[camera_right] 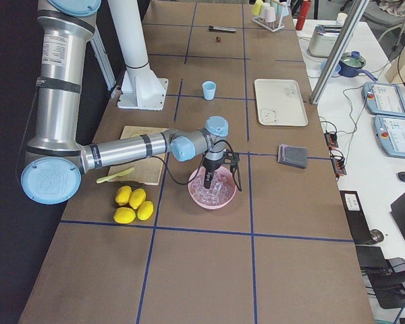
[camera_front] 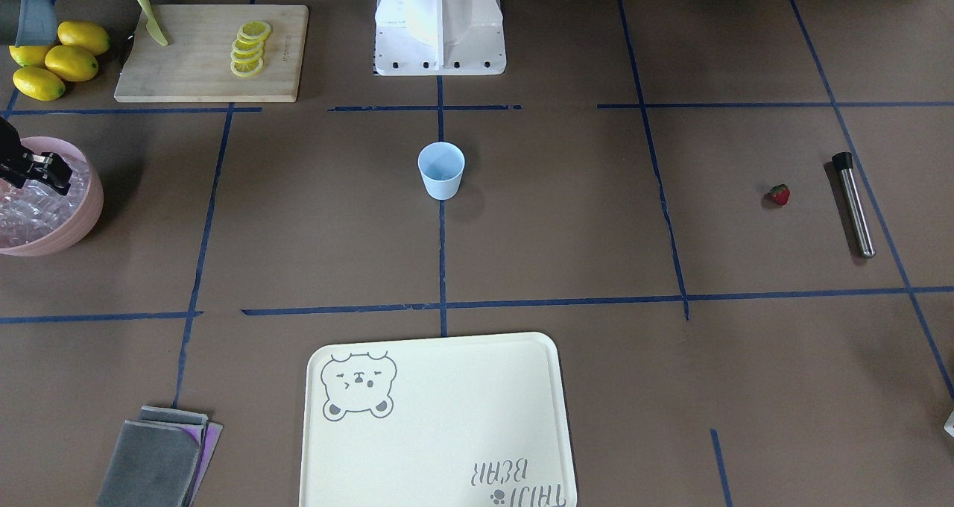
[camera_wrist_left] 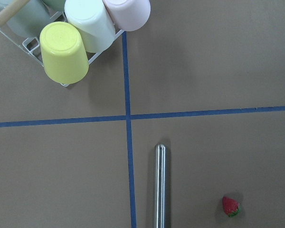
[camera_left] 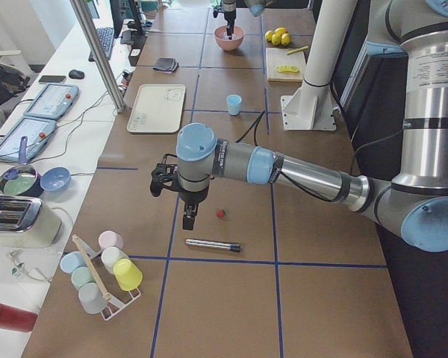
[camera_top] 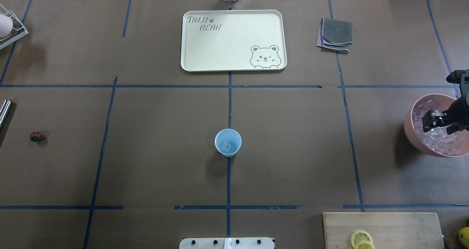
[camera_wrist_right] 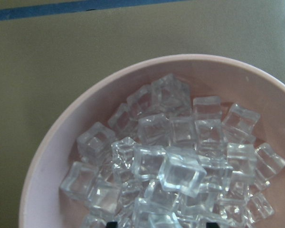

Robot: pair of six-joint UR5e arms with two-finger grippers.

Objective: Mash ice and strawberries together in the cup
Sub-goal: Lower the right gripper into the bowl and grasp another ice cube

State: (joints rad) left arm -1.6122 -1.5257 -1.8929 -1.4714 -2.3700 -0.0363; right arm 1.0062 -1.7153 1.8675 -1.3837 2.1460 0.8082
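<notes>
The pale-blue cup [camera_top: 228, 142] stands upright at the table's middle with one ice cube [camera_top: 227, 145] in it; it also shows in the front view [camera_front: 441, 170]. The pink bowl [camera_top: 413, 132] holds several ice cubes [camera_wrist_right: 171, 161]. My right gripper [camera_top: 436, 123] hangs over the bowl just above the ice, its jaws apart and empty. The strawberry [camera_front: 779, 194] lies on the table beside a steel muddler [camera_front: 853, 205]. Both show in the left wrist view: strawberry [camera_wrist_left: 230, 206], muddler [camera_wrist_left: 160, 185]. My left gripper [camera_left: 188, 216] hovers above them; I cannot tell whether it is open or shut.
A cutting board [camera_front: 212, 74] with lemon slices and a green knife [camera_front: 153, 26] lies near whole lemons [camera_front: 59, 63]. A cream tray [camera_front: 440, 425] and folded cloths [camera_front: 160, 458] lie at the operators' side. A rack of cups [camera_wrist_left: 85, 33] stands beyond the muddler.
</notes>
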